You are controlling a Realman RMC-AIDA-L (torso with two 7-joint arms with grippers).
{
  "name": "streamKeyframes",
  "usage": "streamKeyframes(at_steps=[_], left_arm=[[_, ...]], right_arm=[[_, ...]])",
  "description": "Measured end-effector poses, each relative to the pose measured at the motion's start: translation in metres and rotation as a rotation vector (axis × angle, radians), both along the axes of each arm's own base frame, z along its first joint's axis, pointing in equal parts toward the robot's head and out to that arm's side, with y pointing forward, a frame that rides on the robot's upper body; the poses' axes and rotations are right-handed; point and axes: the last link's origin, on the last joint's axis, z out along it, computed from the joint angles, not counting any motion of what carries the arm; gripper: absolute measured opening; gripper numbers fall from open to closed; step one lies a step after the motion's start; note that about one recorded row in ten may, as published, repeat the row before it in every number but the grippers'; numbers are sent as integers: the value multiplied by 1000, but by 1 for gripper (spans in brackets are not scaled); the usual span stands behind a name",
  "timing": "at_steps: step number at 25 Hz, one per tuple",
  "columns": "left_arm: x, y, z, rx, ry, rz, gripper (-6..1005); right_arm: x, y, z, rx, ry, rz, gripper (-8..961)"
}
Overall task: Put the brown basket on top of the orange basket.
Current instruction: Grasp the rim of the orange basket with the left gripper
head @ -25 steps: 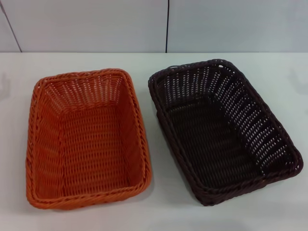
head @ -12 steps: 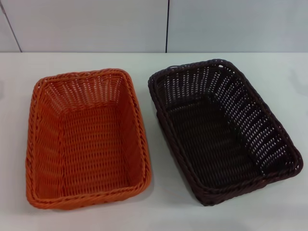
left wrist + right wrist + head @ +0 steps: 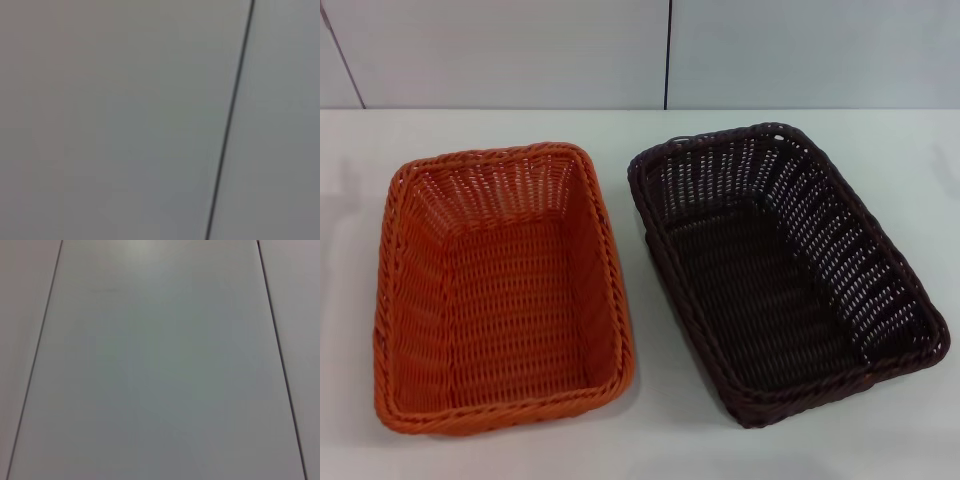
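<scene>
Orange basket (image 3: 503, 290) sits left on the white bench (image 3: 640, 440), brown basket (image 3: 785, 272) right of it, rotated a bit so its far end angles toward the orange one; close side by side with a strip of bench between, both upright and empty. Neither claw is in the head view, and both wrist views show only pale grey panels with thin dark seams (image 3: 230, 120), so claw state: can't tell for either arm.

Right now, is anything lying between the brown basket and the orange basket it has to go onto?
Nothing visible. The brown basket and the orange basket sit side by side, apart, with only bare white table between them. The orange basket is empty. Neither hand is in view.
</scene>
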Motion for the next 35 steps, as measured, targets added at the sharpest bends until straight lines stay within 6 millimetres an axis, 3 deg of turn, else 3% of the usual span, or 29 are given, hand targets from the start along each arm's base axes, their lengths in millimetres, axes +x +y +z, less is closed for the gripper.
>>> streamKeyframes(at_steps=[4, 5, 8, 17, 23, 26, 35], left_arm=[[13, -4, 0, -44, -1, 15, 573], [27, -7, 0, -119, -9, 56, 573], [34, -8, -1, -160, -9, 83, 573], [78, -6, -12, -429, 75, 203, 573], [83, -2, -19, -530, 106, 257, 573], [79, -3, -27, -646, 130, 344, 573], [66, -5, -38, -732, 116, 421, 574]], right_arm=[[2, 0, 0, 1, 2, -7, 753], [2, 0, 0, 1, 2, -7, 753], [3, -1, -1, -1, 3, -11, 753], [6, -1, 1, 5, 8, -21, 752], [7, -1, 1, 6, 11, -25, 752], [10, 0, 4, 14, 19, -38, 752], [12, 2, 7, 28, 31, -49, 752]])
